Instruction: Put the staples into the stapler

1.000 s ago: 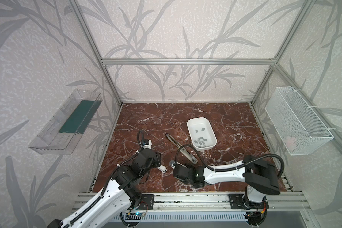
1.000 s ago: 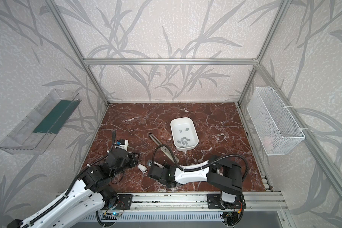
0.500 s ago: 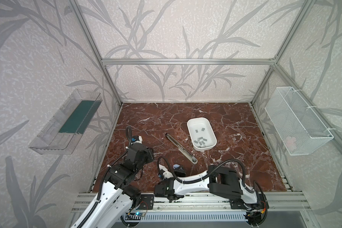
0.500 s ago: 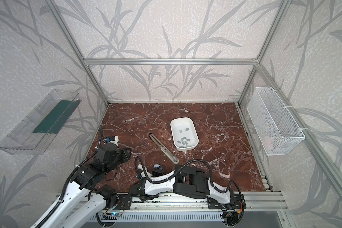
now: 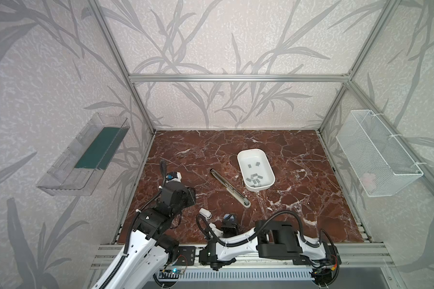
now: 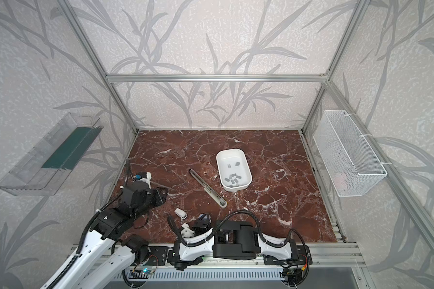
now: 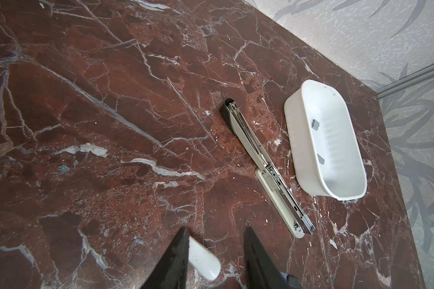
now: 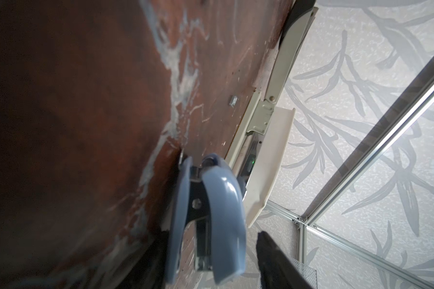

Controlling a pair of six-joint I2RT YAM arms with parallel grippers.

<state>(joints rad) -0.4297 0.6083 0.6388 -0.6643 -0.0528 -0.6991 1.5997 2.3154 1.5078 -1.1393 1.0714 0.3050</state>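
Note:
Several grey staples lie in a white tray right of centre, seen in both top views. Left of the tray, a long grey and black stapler lies opened flat. A small blue stapler sits on the marble near the front edge. My right gripper is open around it, with one finger clearly apart from its top. My left gripper hovers open and empty at front left. A small white oblong piece lies on the table below it.
One loose grey strip lies on the marble beside the long stapler. A white wire basket hangs on the right wall and a clear shelf on the left wall. Aluminium posts and a front rail frame the table.
Both arms have drawn back from where they met near the white piece, the left one going left. The right arm folded toward the front rail and its jaws spread off the blue stapler.

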